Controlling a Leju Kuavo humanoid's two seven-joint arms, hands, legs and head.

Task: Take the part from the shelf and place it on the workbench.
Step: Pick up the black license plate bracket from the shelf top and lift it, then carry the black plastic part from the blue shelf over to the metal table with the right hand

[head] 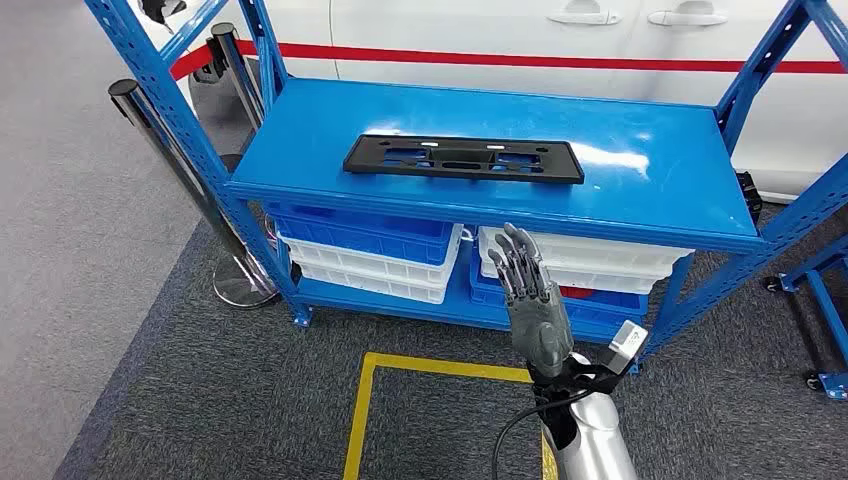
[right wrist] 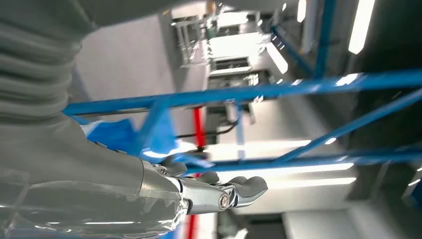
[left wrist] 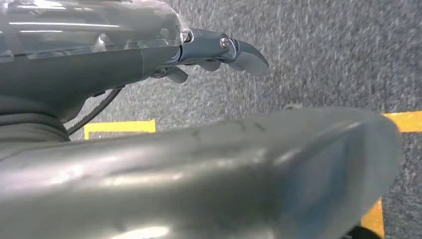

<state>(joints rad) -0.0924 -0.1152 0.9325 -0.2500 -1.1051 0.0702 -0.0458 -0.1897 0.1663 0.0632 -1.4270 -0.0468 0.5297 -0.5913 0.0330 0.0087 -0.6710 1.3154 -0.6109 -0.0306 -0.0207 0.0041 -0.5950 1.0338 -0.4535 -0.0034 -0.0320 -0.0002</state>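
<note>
A flat black plastic part, long and with cut-outs, lies on the top board of the blue shelf. My right hand is raised in front of the shelf's front edge, below the part and apart from it, fingers stretched out and holding nothing. In the right wrist view the right hand points toward the blue shelf beams. My left hand hangs over the grey carpet, its fingers loosely extended and empty.
White and blue bins fill the shelf's lower level. A chrome barrier post stands left of the shelf, a white car behind it. A yellow floor marking frames the carpet near me. Another blue frame stands at right.
</note>
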